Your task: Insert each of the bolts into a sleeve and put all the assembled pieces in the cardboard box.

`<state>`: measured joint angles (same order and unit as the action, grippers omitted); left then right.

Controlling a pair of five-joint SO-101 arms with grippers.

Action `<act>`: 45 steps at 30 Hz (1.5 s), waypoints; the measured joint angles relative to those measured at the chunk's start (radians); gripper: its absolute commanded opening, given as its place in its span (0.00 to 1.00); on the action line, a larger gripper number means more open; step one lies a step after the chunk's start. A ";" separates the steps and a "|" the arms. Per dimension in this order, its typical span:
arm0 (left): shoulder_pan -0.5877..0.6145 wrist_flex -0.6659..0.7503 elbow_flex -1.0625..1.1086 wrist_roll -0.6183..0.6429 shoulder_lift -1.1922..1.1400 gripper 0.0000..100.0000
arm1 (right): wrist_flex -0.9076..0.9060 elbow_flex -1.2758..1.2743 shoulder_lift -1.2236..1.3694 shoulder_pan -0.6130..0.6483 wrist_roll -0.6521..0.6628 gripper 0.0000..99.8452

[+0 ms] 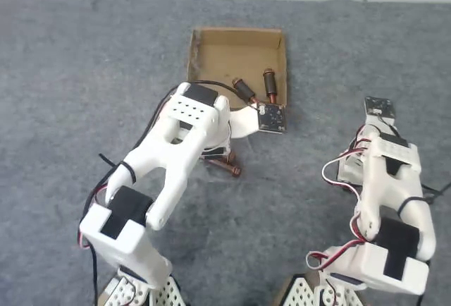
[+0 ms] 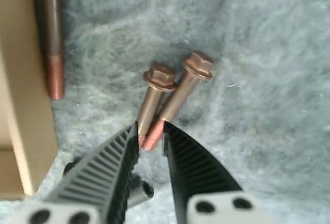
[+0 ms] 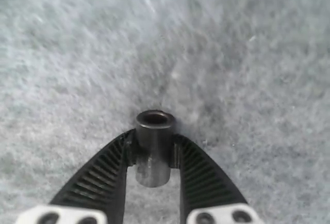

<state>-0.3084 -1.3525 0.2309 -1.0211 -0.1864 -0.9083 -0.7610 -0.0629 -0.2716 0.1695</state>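
Two copper bolts (image 2: 153, 94) (image 2: 184, 85) lie side by side on the grey carpet, heads pointing away. My left gripper (image 2: 150, 129) is open a narrow gap, with both threaded tips between its fingertips. A third bolt (image 2: 51, 38) lies along the cardboard box wall (image 2: 20, 105). A black sleeve (image 2: 139, 189) peeks out under one finger. In the high view the left arm (image 1: 187, 133) hangs just in front of the cardboard box (image 1: 201, 45), above a bolt (image 1: 231, 168). My right gripper (image 3: 153, 135) is shut on a black sleeve (image 3: 153, 157), bore end facing away, over bare carpet.
Two bolts fitted with sleeves (image 1: 244, 90) (image 1: 269, 82) lie in the box near its front right corner. The right arm (image 1: 387, 172) stands to the right, well apart from the box. Open carpet lies between the arms and along the left.
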 measured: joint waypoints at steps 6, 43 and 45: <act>-0.040 0.000 0.000 -0.009 0.000 0.08 | 0.009 0.000 0.000 0.011 0.015 0.01; -0.041 0.230 0.048 0.054 -0.155 0.01 | 0.009 0.000 0.000 0.014 0.023 0.01; -0.052 0.250 0.048 0.106 -0.155 0.01 | 0.009 0.000 0.000 0.014 0.023 0.01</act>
<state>-0.3606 -1.1024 0.2785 -0.9152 -0.3414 -0.8991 -0.7610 -0.0629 -0.2578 0.1926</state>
